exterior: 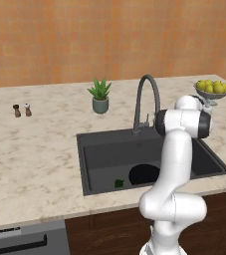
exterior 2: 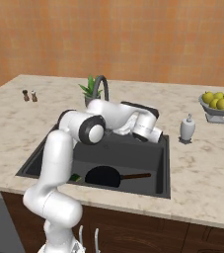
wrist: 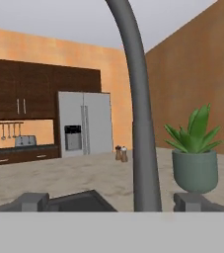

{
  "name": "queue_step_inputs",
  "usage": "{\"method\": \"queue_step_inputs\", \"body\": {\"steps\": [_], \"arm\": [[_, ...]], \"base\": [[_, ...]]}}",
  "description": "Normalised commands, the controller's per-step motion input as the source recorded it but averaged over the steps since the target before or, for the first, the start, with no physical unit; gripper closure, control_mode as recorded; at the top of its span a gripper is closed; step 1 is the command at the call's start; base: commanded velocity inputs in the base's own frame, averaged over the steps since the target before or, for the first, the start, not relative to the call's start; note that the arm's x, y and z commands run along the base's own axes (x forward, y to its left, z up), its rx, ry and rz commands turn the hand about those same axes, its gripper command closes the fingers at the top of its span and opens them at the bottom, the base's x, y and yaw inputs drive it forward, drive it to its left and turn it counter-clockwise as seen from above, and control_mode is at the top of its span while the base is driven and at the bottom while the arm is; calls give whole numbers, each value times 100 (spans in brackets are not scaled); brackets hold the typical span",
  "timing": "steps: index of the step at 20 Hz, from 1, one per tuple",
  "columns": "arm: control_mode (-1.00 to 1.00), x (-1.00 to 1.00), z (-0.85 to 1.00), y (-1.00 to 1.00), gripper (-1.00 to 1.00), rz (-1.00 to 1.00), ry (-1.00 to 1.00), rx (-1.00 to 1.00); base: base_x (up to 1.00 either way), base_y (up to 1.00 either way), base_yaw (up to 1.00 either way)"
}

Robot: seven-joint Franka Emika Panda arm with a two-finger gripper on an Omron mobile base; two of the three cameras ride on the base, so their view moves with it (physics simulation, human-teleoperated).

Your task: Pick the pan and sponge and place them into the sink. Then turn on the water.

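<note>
On the marble counter (exterior: 30,159), the two small shakers (exterior: 22,110) stand far to the left, well apart from the sink (exterior: 97,154). Next comes the potted plant (exterior: 100,96), behind the basin's back left corner. In the sink's front left lies the sponge (exterior: 119,183), small and green, just beside the pan (exterior 2: 103,176), which sits flat on the basin floor near the front wall. In the right base view the pan's straight handle (exterior 2: 135,176) runs to the right, roughly along the front wall. The tap (exterior: 146,102) rises behind the basin, its arch curving forward over it. The gripper (wrist: 112,200) faces the tap's upright pipe, its fingers spread wide on either side and holding nothing. Further right stand a soap dispenser (exterior 2: 187,129) and a fruit bowl (exterior 2: 218,106).
</note>
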Motion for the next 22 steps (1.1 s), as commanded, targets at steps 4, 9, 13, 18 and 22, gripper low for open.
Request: {"method": "queue_step_inputs", "body": {"steps": [4,9,13,18,22], "arm": [[-100,27,-9,0,-100,-1,5,0],[-100,7,-19,1,-100,-1,5,0],[-100,5,-1,4,-100,0,6,0],[-100,4,0,17,-100,0,8,0],[-100,13,0,11,-100,0,9,0]], "base": [[0,0,0],[0,0,0],[0,0,0],[0,0,0],[0,0,0]]}}
